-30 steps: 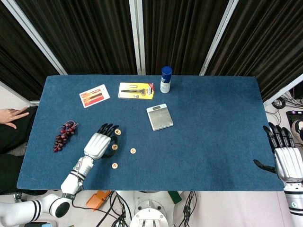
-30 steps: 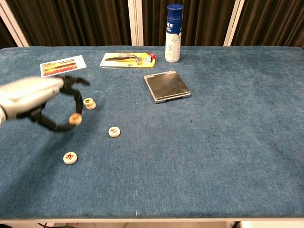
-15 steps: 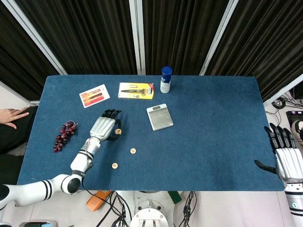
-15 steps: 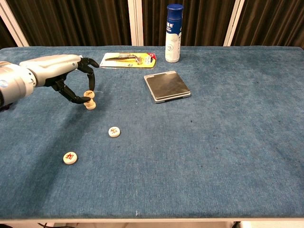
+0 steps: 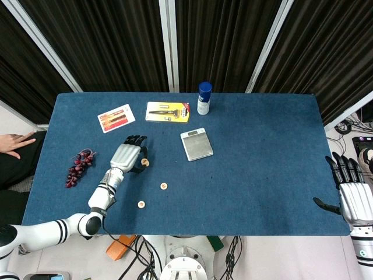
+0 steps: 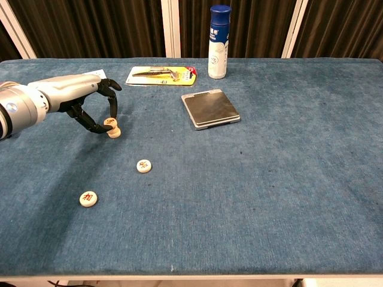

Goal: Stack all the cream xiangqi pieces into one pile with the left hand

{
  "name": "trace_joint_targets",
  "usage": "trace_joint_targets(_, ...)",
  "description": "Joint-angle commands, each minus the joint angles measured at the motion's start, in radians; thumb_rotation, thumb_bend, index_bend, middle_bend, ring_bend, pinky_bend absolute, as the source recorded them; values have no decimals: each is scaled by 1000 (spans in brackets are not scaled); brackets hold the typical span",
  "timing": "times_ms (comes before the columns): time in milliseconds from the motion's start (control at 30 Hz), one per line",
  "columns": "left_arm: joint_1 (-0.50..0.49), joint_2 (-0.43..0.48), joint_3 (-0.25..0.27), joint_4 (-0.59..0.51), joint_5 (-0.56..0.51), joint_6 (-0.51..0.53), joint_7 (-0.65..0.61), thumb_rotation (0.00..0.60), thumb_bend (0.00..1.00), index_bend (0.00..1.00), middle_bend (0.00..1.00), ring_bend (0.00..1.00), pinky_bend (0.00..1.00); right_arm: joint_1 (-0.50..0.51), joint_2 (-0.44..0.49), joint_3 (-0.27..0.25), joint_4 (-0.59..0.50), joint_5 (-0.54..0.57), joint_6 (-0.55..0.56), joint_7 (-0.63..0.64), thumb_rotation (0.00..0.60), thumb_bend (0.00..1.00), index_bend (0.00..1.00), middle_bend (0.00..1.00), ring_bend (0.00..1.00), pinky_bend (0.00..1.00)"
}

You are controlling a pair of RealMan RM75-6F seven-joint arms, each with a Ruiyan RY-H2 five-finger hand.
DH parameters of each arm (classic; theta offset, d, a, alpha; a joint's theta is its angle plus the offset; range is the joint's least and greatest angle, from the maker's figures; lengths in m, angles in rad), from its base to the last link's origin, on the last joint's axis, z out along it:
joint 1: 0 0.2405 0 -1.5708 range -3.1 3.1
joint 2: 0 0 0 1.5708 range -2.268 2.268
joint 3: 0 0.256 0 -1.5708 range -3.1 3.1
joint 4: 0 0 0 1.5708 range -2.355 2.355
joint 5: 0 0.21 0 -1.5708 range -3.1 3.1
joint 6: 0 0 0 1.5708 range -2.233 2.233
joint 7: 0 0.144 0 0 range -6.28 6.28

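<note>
My left hand (image 5: 125, 156) (image 6: 84, 98) reaches over the left part of the blue table (image 5: 262, 175). Between thumb and a finger it pinches a cream xiangqi piece (image 6: 109, 122). That piece rests, slightly offset, on top of two stacked cream pieces (image 6: 114, 132), and the pile (image 5: 144, 163) shows just right of the hand in the head view. Two more cream pieces lie flat and apart nearer the front: one (image 5: 164, 186) (image 6: 143, 166) in the middle, one (image 5: 141, 204) (image 6: 88, 198) by the front edge. My right hand (image 5: 354, 195) hangs open past the table's right edge.
A grey scale (image 5: 196, 144) (image 6: 210, 108) lies mid-table. A blue-capped bottle (image 5: 203, 98) (image 6: 219, 42), a yellow package (image 5: 168, 111) and a card (image 5: 116, 118) sit along the back. Dark grapes (image 5: 80, 166) lie at the left, with a person's hand (image 5: 17, 142) beyond the edge.
The left hand carried a cream piece away from the front and brought it onto the two stacked pieces further back. The right hand has barely moved.
</note>
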Motion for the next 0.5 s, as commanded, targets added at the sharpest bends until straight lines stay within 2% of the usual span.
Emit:
trace_joint_targets(33, -5, -1, 4, 3, -8, -2, 5, 593, 337, 492, 69, 0, 0, -1, 0, 0, 0, 1, 0, 0, 600, 98, 0, 0, 0, 70)
trace_joint_targets(500, -12, 8, 18, 3, -30, 10, 5, 592, 327, 458, 69, 0, 0, 2, 0, 2, -2, 2, -3, -4, 600, 98, 0, 0, 0, 70)
